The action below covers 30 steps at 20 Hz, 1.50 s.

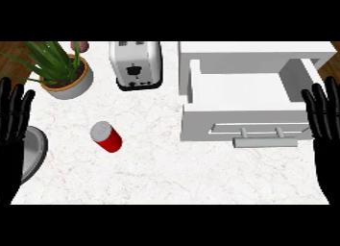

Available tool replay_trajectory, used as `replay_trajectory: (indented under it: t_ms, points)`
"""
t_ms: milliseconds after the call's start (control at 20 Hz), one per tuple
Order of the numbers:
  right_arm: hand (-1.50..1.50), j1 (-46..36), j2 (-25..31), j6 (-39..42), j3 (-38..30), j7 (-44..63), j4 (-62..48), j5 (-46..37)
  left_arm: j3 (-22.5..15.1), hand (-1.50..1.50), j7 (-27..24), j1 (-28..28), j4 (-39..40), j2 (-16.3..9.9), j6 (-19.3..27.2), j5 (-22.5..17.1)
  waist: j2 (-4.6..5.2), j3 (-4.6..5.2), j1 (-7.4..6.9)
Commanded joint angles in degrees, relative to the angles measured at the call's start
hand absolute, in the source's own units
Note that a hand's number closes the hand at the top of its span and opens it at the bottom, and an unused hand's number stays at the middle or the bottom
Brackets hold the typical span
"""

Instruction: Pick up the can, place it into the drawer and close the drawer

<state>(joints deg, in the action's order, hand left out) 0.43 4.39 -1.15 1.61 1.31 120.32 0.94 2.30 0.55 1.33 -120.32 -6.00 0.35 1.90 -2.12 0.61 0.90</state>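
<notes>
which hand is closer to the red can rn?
Left. The left hand rests open at the left edge, just left of the can. The right hand rests open at the far right edge, beyond the open drawer.

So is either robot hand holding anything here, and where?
Nothing: left robot hand and right robot hand are open; the red can lies untouched.

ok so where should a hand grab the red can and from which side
Grip the red can around its curved middle, coming from above. It stands apart on open counter, silver top toward the camera, so its sides look free. The left hand is likely nearer.
</notes>
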Motion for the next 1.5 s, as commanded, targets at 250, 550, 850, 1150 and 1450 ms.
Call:
replay_trajectory:
  t_ms: [250, 550, 850, 1150, 1450]
  points:
    - [-1.50, -2.03, 1.30, 0.23, -1.12, -2.04, 0.20, -1.39, -11.56, -1.50, -4.50, -5.13, 1.42, -5.42, -25.62, -21.78, 2.42, -0.33, 1.87]
    - [-1.50, 4.25, 1.64, -1.29, -3.98, 8.74, -3.75, -0.20, -5.74, -1.50, 8.07, -2.08, 8.36, -16.66, -33.12, -29.11, 2.20, -0.62, -0.57]
    - [-1.50, 9.53, 0.61, -0.42, -3.35, 8.08, 1.52, -0.76, 0.72, -1.50, 11.17, -5.66, 13.75, -20.15, -38.61, -36.21, 2.10, -0.61, -0.64]
    - [-1.50, 12.56, 0.89, 3.75, -5.72, 1.75, -2.90, 1.32, 0.82, -1.50, 17.15, -8.70, 13.96, -17.95, -34.55, -38.66, 2.12, -0.64, -0.56]
    - [-1.50, 13.93, 0.98, 5.02, -7.21, 3.80, 0.20, 2.02, 3.06, -1.50, 14.94, -11.15, 20.61, -15.67, -37.70, -33.25, 2.12, -0.61, -0.54]
